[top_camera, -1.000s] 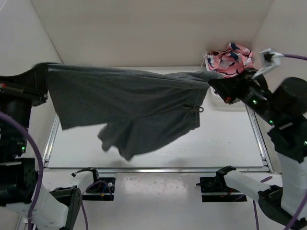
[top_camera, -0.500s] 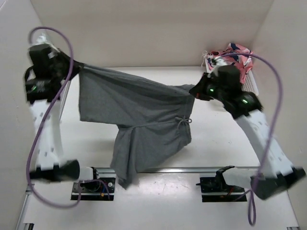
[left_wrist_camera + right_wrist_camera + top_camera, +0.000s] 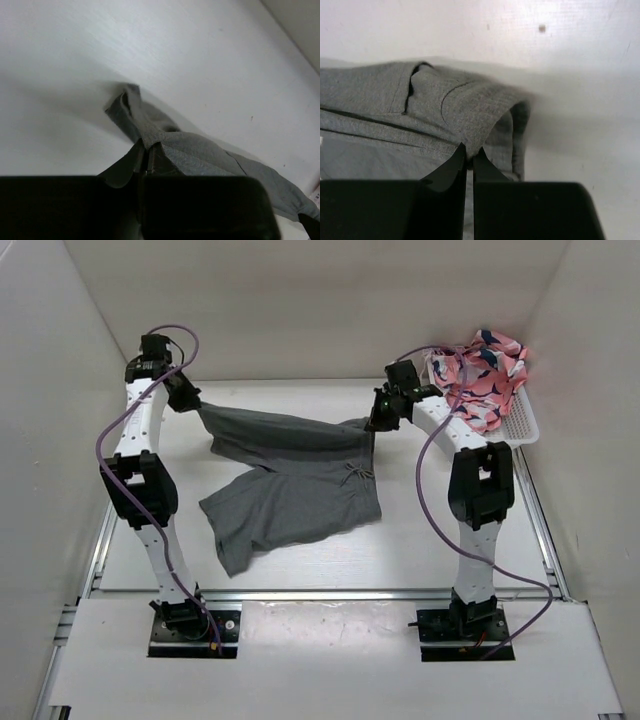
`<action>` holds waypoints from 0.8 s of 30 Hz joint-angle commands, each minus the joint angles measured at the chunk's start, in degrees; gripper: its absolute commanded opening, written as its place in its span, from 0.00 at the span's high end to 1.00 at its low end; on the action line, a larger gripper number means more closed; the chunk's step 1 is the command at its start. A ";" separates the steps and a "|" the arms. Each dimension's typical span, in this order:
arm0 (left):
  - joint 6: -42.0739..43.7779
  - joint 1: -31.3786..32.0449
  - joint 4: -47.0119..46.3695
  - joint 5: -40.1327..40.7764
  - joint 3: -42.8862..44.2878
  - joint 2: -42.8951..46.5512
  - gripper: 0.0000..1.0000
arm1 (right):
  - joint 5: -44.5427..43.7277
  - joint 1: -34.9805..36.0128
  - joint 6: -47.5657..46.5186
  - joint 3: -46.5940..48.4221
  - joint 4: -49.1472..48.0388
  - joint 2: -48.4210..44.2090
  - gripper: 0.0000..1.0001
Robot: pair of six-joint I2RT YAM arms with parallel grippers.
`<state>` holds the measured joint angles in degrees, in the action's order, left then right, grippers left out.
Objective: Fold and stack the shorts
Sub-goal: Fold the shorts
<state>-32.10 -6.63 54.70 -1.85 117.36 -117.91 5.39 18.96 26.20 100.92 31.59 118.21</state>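
The dark grey shorts (image 3: 290, 480) lie spread on the white table, their far edge stretched between my two grippers. My left gripper (image 3: 192, 403) is shut on the far left corner of the cloth (image 3: 150, 132). My right gripper (image 3: 374, 423) is shut on the far right corner at the waistband (image 3: 470, 115). A drawstring bow (image 3: 351, 472) shows near the right side. One leg (image 3: 232, 535) hangs toward the near left.
A white basket (image 3: 524, 425) at the far right holds a pink patterned garment (image 3: 478, 365). White walls close in the back and both sides. A metal rail (image 3: 320, 593) runs along the table's near edge.
Both arms have swung out to the far side and lowered the shorts from the air onto the table. The cloth now lies down instead of hanging.
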 commanded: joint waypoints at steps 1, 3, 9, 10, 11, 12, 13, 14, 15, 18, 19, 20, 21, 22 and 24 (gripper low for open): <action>2.04 -1.36 -2.23 4.75 7.17 1.64 0.90 | -1.35 -1.82 -2.47 7.17 1.36 1.31 1.00; 2.04 -1.36 -1.70 3.61 8.49 0.58 0.90 | -0.13 -1.82 -2.99 8.68 1.36 1.84 1.00; 3.18 0.21 2.61 2.03 1.58 11.95 0.90 | 1.73 -1.82 -2.99 -0.60 1.98 -4.38 1.00; 2.57 0.74 2.61 2.02 -4.80 14.61 0.90 | 1.73 -1.82 -2.99 -2.90 1.98 -7.35 1.00; 2.57 0.74 2.61 0.98 -8.34 17.33 0.90 | 1.73 -1.82 -2.99 -5.28 1.98 -8.86 1.00; 2.57 1.53 2.61 0.45 -11.77 22.75 0.90 | 2.25 -1.82 -2.99 -9.65 1.98 -11.84 1.00; 1.96 2.32 2.61 0.44 -18.76 25.59 0.90 | 2.26 -1.82 -2.99 -11.87 1.37 -13.26 1.00; 1.95 2.33 2.61 -0.26 -22.32 28.32 0.90 | 2.26 -1.82 -2.99 -13.98 1.36 -14.75 1.00; 1.43 2.94 2.61 -0.78 -25.74 30.96 0.90 | 2.26 -1.82 -2.99 -17.83 1.36 -17.38 1.00; -0.32 2.94 2.61 -3.33 -38.76 40.98 0.90 | 0.76 -1.82 -2.99 -23.21 1.36 -22.74 1.00; -0.86 3.55 2.61 -4.30 -41.57 45.44 0.90 | 0.76 -1.82 -2.99 -26.27 1.97 -23.89 1.00; -2.08 3.56 3.13 -5.09 -46.91 47.57 0.90 | 0.76 -1.82 -2.99 -27.61 2.59 -24.95 1.00; -2.79 4.08 3.13 -5.88 -49.40 49.60 0.90 | 0.76 -1.82 -2.99 -28.75 2.60 -27.05 1.00; -3.67 4.08 3.92 -6.41 -51.68 51.62 0.90 | 0.24 -1.82 -2.99 -31.38 2.60 -28.20 1.00; -5.86 5.66 4.45 -6.94 -57.64 57.33 0.90 | -0.29 -1.29 -2.99 -34.03 2.60 -31.44 1.00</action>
<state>-34.63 -2.17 58.26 -6.81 65.28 -65.08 7.20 17.85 24.71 69.95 33.17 91.02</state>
